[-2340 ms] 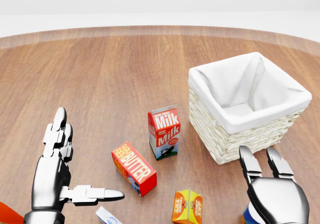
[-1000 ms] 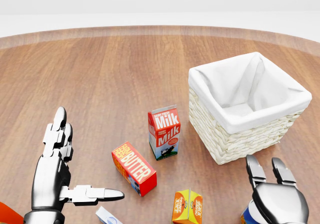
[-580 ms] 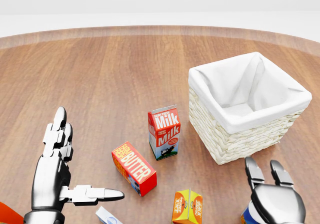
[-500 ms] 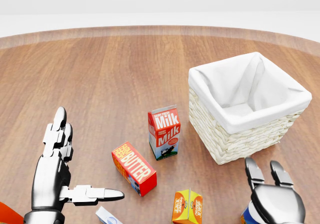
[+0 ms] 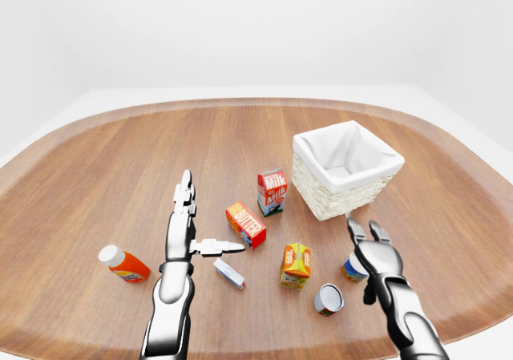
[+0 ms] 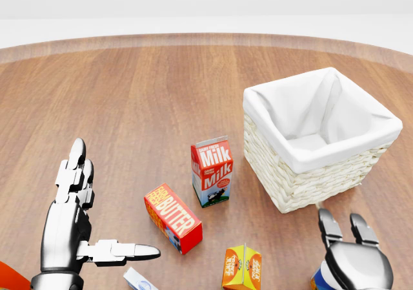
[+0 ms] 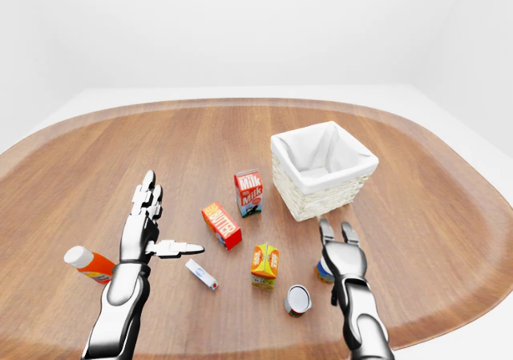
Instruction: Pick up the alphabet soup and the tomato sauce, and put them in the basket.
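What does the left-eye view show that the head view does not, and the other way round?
Only the left-eye view shows the can lying on its side, the whole orange bottle, the small white box in full, and the table's rim. The head view adds nothing new; it only shows everything in it larger. Both show the basket, the juice carton, the open left hand, and the right hand over an upright can.

You face simulated test scene, not real room: oval wooden worktop (image 5: 120, 159) amid blank white surround, bare walls; scattered groceries, milk carton (image 5: 272, 192), butter box (image 5: 246, 224), lined wicker basket (image 5: 345, 168).
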You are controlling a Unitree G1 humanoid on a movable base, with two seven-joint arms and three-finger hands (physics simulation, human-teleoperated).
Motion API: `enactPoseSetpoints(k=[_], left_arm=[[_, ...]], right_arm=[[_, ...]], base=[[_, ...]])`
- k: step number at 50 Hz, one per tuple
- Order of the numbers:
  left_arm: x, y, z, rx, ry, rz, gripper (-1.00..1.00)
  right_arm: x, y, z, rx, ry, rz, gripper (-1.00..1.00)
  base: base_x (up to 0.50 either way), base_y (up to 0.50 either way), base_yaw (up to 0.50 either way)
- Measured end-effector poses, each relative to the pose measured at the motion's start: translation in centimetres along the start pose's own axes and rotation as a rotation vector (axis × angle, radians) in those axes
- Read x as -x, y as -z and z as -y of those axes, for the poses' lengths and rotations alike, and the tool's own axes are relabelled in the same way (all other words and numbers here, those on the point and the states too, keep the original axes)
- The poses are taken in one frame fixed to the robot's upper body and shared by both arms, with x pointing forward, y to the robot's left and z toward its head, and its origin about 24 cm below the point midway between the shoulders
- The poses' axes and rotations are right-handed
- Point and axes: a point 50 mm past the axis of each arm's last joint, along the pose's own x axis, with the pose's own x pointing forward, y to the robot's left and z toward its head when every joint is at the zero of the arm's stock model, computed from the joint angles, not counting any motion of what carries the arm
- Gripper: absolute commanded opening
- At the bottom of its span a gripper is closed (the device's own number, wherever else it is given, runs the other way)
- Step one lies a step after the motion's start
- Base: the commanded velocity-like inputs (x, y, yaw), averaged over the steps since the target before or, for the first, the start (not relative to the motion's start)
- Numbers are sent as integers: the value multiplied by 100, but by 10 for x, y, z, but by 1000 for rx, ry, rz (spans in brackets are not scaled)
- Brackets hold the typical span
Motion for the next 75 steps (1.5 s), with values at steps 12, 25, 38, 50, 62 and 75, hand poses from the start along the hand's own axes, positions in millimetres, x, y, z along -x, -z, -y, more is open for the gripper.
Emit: enactPoseSetpoints(k=[12, 25, 38, 50, 62, 75], left_arm=[[0, 0, 0, 0, 0, 0, 100], [0, 0, 0, 0, 0, 0, 100], [0, 0, 0, 0, 0, 0, 100], [0, 0, 0, 0, 0, 0, 100], [0, 0, 0, 0, 0, 0, 100], [0, 0, 0, 0, 0, 0, 100]], right_arm=[[-4, 5, -6, -5, -11, -13, 100], [-7, 8, -6, -7, -15, -25, 100], [-10, 9, -4, -7, -13, -31, 100], [-13, 5, 1, -1, -8, -23, 100], [-16, 0, 1, 1, -9, -15, 100], [-20, -4, -2, 0, -16, -5, 100]], base=[[0, 0, 0], [0, 0, 0], [0, 0, 0], [0, 0, 0], [0, 0, 0], [0, 0, 0]])
